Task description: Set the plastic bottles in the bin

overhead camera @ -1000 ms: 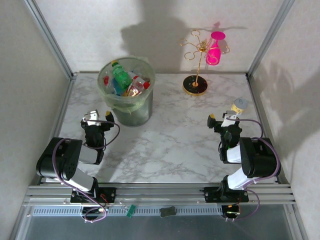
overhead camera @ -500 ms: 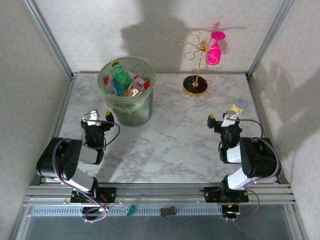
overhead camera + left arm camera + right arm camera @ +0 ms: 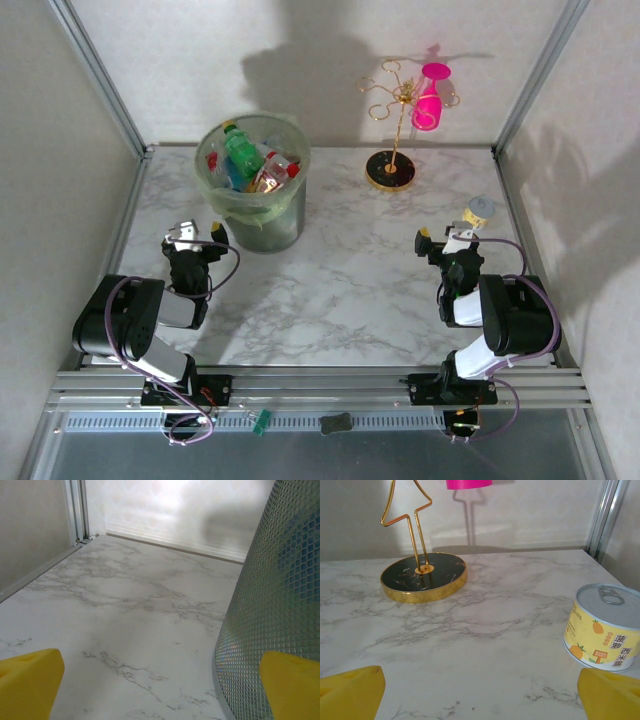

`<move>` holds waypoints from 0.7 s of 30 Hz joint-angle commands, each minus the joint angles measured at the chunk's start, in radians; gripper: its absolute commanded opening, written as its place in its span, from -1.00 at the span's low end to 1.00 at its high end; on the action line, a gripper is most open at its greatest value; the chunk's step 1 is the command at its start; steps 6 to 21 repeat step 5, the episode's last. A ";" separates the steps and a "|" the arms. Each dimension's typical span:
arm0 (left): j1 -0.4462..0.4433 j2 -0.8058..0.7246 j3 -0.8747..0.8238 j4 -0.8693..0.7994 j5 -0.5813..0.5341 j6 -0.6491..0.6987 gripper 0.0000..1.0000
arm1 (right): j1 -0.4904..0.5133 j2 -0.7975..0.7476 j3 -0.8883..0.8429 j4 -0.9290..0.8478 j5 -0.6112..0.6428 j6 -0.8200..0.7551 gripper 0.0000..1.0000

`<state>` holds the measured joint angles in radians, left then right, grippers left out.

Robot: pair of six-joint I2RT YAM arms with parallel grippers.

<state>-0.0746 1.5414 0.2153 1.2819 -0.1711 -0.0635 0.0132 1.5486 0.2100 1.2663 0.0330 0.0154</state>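
bottles (image 3: 243,155) are heaped in the bin (image 3: 270,225) at the far left of the table (image 3: 340,280), just beyond the left pincer (image 3: 198,232), which is wide and empty. the right pincer (image 3: 443,238) gapes empty too, near a pineapple can (image 3: 600,627). the job looks done, so best park both arms clear of the bin. white marble top, pale walls, gold stand (image 3: 390,168) at the back.

The left arm (image 3: 125,325) and right arm (image 3: 505,320) are glossy black with rounded joints and pale grey links, purple cables (image 3: 236,262) looping beside them, and the left hand (image 3: 198,232) and right hand (image 3: 447,236) carry blunt yellow fingertips (image 3: 30,682).
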 commanded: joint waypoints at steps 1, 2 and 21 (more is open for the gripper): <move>0.004 0.000 0.016 0.000 0.016 -0.001 0.99 | -0.002 -0.004 0.014 0.008 0.020 0.006 0.98; 0.004 0.000 0.015 0.001 0.016 -0.001 0.99 | -0.001 -0.005 0.015 0.008 0.022 0.006 0.98; 0.004 -0.002 0.013 0.005 0.015 0.000 0.99 | -0.002 -0.005 0.014 0.008 0.022 0.007 0.97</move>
